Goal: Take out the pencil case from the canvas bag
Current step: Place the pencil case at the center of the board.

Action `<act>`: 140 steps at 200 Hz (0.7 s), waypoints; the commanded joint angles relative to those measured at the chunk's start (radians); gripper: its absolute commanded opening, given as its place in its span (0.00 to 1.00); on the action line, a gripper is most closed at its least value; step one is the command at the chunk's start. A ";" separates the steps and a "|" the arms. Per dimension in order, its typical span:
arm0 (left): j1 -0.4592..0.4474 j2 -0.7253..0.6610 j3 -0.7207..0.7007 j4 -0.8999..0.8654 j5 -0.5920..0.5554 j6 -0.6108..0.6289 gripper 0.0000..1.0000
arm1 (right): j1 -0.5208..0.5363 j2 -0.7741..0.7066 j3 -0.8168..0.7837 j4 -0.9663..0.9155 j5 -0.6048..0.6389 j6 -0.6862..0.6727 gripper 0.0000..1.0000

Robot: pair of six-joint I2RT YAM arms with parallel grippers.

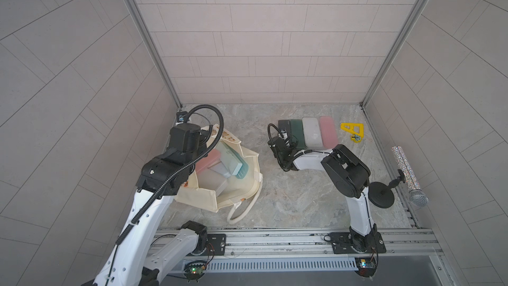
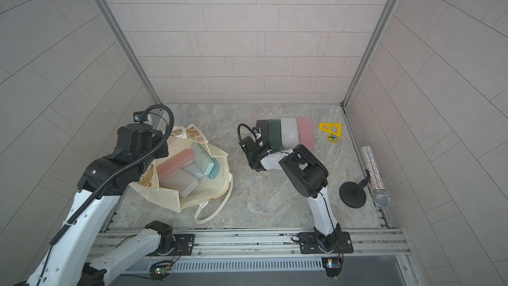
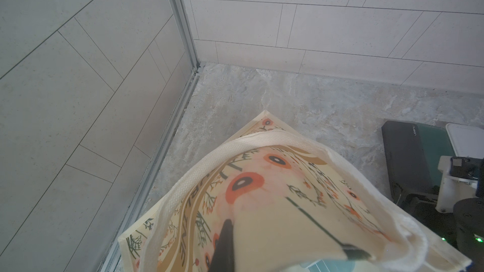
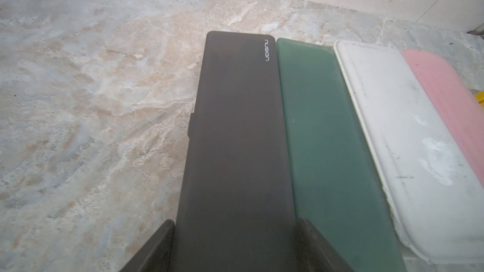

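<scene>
Canvas bag (image 3: pixel 275 179) pinched; right fingers (image 4: pixel 157 247) maybe touch matte slab case (image 4: pixel 235 139).

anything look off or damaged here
The white case in the row on the table is scuffed, with pale worn patches on its lid. In the canvas bag, a teal case stands tilted on edge rather than flat.

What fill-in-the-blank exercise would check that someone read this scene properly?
1. The left gripper is shut on the edge of the bag, which has more ___ inside.
2. On the table, ___ cases lie side by side in a row.
3. The right gripper straddles the ___ case at one end of that row.
4. The white case lies between the dark green case and the ___ one.
Missing words: cases; four; black; pink.
</scene>
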 commanded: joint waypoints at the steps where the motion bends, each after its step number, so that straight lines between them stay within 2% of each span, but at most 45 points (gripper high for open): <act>1: 0.005 -0.011 0.014 0.113 0.005 -0.016 0.00 | -0.006 -0.034 -0.024 -0.012 0.000 -0.048 0.72; 44: 0.005 -0.005 0.018 0.117 0.014 -0.020 0.00 | -0.014 -0.051 -0.049 0.000 -0.007 -0.062 0.75; 106: 0.004 0.007 0.018 0.123 0.036 -0.022 0.00 | -0.014 -0.107 -0.067 0.023 -0.035 -0.076 0.98; 140: 0.005 0.020 0.022 0.125 0.042 -0.023 0.00 | -0.014 -0.146 -0.080 0.036 -0.073 -0.079 1.00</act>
